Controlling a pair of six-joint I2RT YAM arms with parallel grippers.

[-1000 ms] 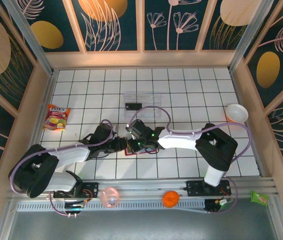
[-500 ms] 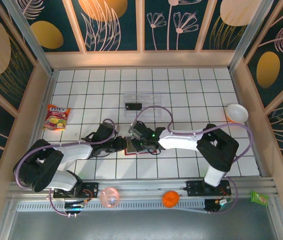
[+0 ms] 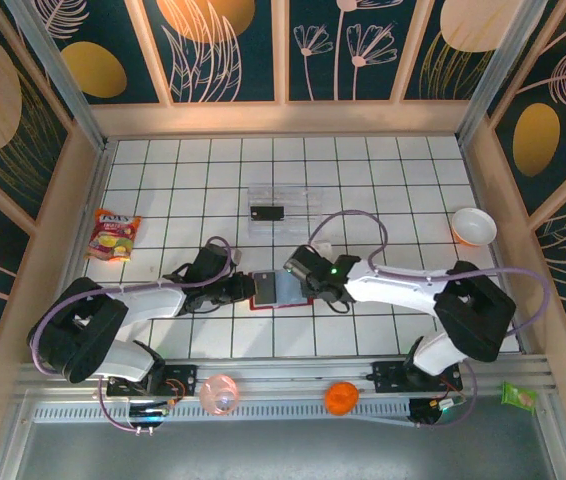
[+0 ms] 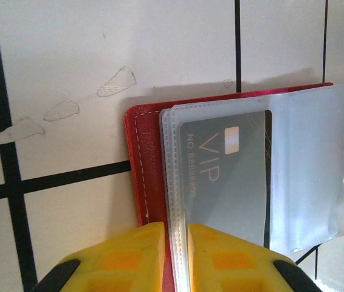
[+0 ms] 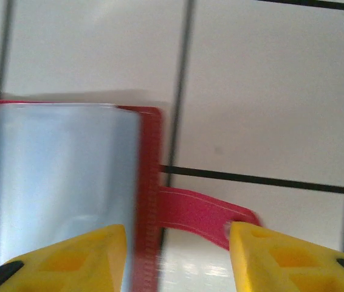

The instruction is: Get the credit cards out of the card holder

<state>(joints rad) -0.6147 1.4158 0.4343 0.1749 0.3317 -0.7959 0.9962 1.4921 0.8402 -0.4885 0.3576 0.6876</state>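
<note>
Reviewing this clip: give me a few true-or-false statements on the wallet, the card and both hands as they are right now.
1. The card holder lies open on the table. True.
2. The VIP card is fully out of its clear sleeve. False: it sits inside the sleeve.
3. The left hand is slightly open over the holder's edge. True.
4. The right hand is clamped on the snap tab. False: its fingers stand apart, with the tab lying between them.
5. The white bowl sits by the left arm. False: it is near the table's right edge.
</note>
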